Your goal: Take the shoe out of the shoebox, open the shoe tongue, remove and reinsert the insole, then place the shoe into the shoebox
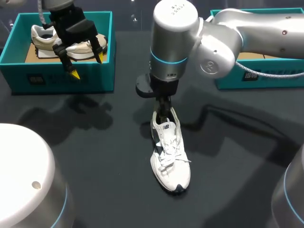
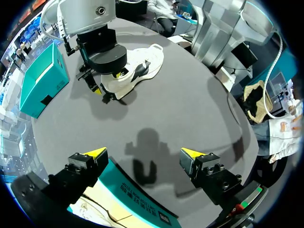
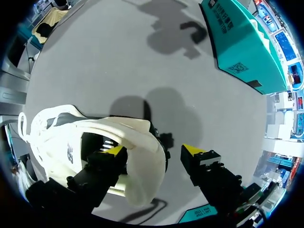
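From the head view, my left claw [image 1: 87,65] hangs over the front edge of the left shoebox [image 1: 61,84], a teal box at the far left of the dark desk [image 1: 95,142]. Its fingers are spread apart and hold nothing. A beige shoe [image 1: 43,35] stands on its sole on the brown floor of that box. My right arm comes in from the right and reaches to the middle, where my right claw [image 1: 164,111] points straight down at the heel of the white shoe [image 1: 170,159]. This shoe stands upright on the desk, out of any box, with its toe toward the near edge. The right shoebox [image 1: 259,80], also teal, sits at the far right. My arm covers most of it, so I cannot tell what is in it.

In the left wrist view, my left claw [image 2: 143,153] is wide apart with only bare desk [image 2: 180,109] between the tips. The teal wall of the left shoebox [image 2: 137,197] is just under it, and a bit of the beige shoe [image 2: 102,206] shows inside. Well ahead, the white shoe [image 2: 142,66] rests on the desk with my right claw [image 2: 108,90] at its heel, and the right shoebox [image 2: 42,80] stands beyond.

In the right wrist view, my right claw [image 3: 153,150] is apart. One finger is down inside the mouth of the white shoe [image 3: 137,142], and the other is outside, just clear of the heel. The left shoebox [image 3: 242,47] stands well ahead on the desk [image 3: 118,57].
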Motion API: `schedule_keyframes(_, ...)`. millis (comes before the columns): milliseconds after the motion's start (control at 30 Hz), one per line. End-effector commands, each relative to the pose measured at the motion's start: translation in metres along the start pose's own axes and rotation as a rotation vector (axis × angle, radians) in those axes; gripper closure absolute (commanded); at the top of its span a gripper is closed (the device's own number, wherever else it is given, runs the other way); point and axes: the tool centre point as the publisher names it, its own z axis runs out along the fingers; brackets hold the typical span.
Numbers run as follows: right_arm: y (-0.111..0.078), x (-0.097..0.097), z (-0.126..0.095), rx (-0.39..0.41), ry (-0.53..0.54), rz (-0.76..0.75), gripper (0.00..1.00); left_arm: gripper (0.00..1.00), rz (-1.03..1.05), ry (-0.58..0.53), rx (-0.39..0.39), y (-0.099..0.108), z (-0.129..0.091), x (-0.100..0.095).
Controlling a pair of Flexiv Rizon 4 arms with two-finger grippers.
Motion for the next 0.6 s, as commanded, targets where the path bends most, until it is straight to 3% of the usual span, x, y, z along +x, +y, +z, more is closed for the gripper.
schedule_keyframes(33, 0.001, -0.002, 0.009, -0.005, 0.016, -0.002, 0.28, 0.00, 0.000, 0.000, -0.001, 0.000, 0.000, 0.000)
schedule_keyframes(200, 0.000, 0.001, 0.014, -0.029, 0.027, -0.003, 0.30, 0.00, 0.000, 0.000, -0.001, 0.000, 0.000, 0.000)
schedule_keyframes(367, -0.002, 0.003, 0.019, -0.041, 0.039, 0.004, 0.39, 0.00, 0.000, 0.000, -0.001, 0.000, 0.000, 0.000)
schedule_keyframes(533, -0.005, 0.003, 0.020, -0.049, 0.043, 0.013, 0.67, 0.00, 0.000, 0.000, -0.001, 0.000, 0.000, 0.000)
schedule_keyframes(600, -0.005, 0.003, 0.020, -0.049, 0.043, 0.014, 0.99, 0.00, 0.000, 0.000, -0.001, 0.000, 0.000, 0.000)
